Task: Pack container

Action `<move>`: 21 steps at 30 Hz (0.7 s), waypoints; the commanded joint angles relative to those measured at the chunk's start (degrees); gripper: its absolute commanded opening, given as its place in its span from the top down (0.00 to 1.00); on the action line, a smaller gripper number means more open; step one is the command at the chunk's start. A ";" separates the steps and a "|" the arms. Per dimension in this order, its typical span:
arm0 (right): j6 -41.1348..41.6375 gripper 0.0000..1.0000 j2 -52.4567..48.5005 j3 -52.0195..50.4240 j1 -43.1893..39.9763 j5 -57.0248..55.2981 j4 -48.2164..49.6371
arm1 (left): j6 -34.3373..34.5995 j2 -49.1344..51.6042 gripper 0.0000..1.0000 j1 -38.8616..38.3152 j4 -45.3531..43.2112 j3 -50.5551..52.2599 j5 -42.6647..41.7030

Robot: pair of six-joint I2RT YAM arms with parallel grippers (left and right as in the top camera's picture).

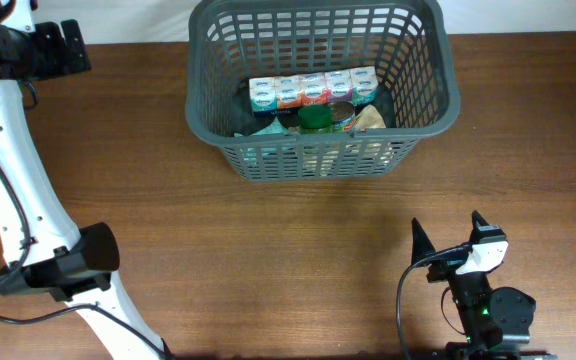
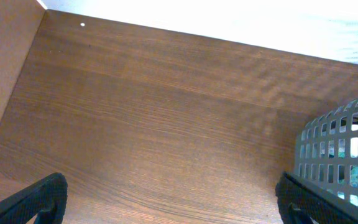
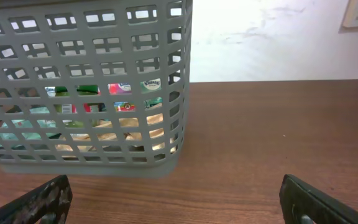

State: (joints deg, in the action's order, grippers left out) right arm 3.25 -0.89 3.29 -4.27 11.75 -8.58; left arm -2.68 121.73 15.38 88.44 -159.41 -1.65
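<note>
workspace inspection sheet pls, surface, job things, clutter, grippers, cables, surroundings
surface: brown wood table, no spills seen
job's things: dark grey basket at the far middle, holding a row of small cartons, a green-lidded jar and other goods
clutter: nothing seen
grippers: left gripper open, empty, left of the basket; right gripper open, empty, facing the basket
cables: black cable looping beside the right arm; thin black cable along the left arm
surroundings: white wall behind the table

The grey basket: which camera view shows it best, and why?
Overhead: the whole basket shows from above, contents included. The right wrist view shows only one slotted side; the left wrist view catches just a corner.
</note>
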 commanded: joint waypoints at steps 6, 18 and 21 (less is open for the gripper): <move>0.42 0.01 0.68 -0.81 0.50 0.09 0.22 | 0.52 -23.04 0.01 -3.37 -0.17 24.65 -0.02; 0.42 0.01 0.68 -0.81 0.50 0.07 0.22 | 0.50 -80.19 0.01 -12.13 -51.56 102.16 0.42; 0.42 0.01 0.68 -0.81 0.50 0.07 0.22 | 0.52 -93.48 0.01 -12.94 -66.27 119.95 0.39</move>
State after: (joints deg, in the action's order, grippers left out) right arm 3.22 -0.58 3.03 -4.12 11.73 -8.54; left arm -2.44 37.32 3.01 28.62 -51.62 -1.26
